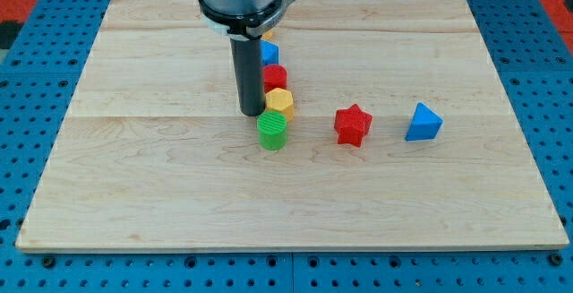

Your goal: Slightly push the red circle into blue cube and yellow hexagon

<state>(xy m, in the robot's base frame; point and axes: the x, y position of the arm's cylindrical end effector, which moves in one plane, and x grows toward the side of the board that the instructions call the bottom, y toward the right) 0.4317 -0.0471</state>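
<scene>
tip: bare rod, grasps nothing, just left of yellow hexagon | red circle btwn blue cube far & hexagon near, touching both | push looks done, little left

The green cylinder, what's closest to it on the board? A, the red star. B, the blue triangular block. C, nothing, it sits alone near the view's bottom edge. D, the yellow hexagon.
D: the green cylinder sits right below the yellow hexagon, apparently touching it, at the bottom of the column of blocks beside my tip, while the red star lies well off to the view's right.
</scene>
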